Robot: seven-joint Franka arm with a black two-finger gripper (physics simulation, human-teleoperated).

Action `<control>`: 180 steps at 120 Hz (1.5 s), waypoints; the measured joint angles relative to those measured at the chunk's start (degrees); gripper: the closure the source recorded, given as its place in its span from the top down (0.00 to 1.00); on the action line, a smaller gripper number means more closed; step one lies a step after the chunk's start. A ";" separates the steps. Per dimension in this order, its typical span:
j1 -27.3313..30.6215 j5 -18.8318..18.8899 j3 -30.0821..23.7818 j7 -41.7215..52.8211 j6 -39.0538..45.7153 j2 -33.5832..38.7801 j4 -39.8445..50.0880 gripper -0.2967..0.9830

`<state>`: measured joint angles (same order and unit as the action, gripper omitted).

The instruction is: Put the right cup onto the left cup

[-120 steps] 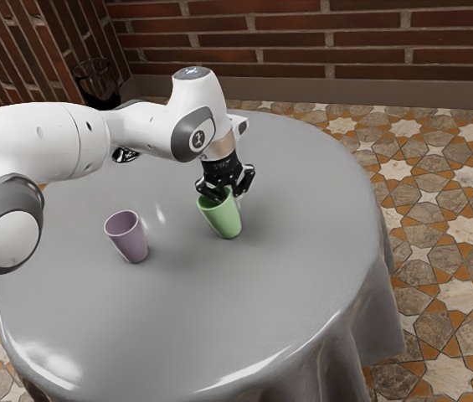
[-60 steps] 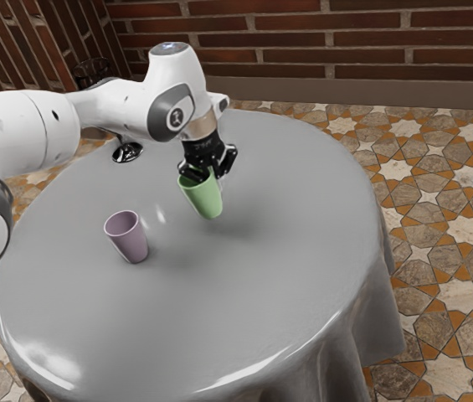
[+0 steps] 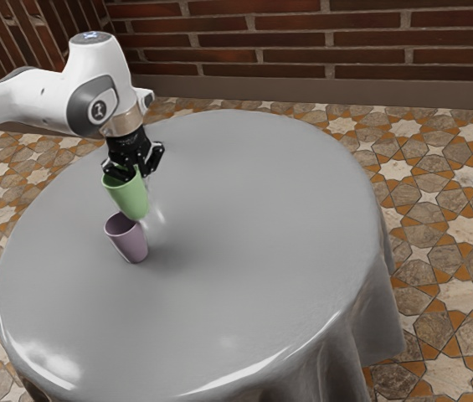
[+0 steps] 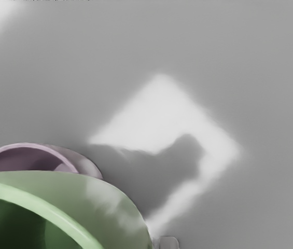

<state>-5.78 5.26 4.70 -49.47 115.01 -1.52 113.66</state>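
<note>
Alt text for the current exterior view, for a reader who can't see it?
A white robot arm holds a green cup aloft in its end effector, close to a purple cup standing on a round, gray-covered table. Behind: patterned tile floor and brick wall.

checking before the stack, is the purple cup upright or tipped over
Upright: in the exterior view, the purple cup stands base-down on the table, its open rim facing up.

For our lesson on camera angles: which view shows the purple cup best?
The exterior view: there the purple cup appears nearly whole, from rim to base. The wrist view catches part of its rim and side, beyond the green cup.
</note>
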 joint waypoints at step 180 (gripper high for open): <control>-1.28 -0.47 0.16 -3.05 -0.31 5.42 6.64 0.16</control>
<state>-7.06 4.79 4.85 -52.52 114.70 3.90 120.30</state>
